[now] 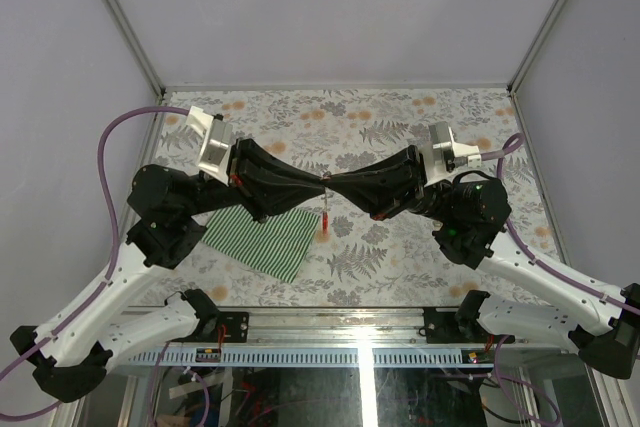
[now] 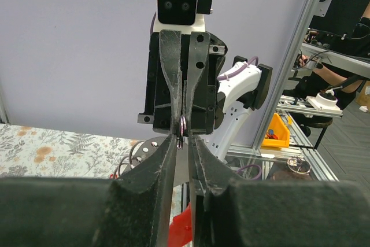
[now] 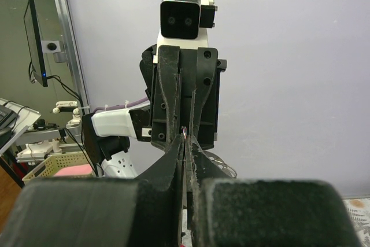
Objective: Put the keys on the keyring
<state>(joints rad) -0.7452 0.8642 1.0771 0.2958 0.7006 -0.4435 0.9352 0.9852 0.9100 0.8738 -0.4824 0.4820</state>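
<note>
Threading in mid-air: right gripper (image 3: 185, 137) clamps the keyring (image 2: 181, 125); left gripper (image 2: 184, 140) narrowly parted against it, hold unclear; next needs fine alignment

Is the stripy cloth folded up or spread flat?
Spread flat: the cloth is one smooth striped sheet on the table, partly hidden by the left arm.

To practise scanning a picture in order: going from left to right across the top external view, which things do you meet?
purple cable → green-striped cloth → red keyring tag → right wrist camera
</note>
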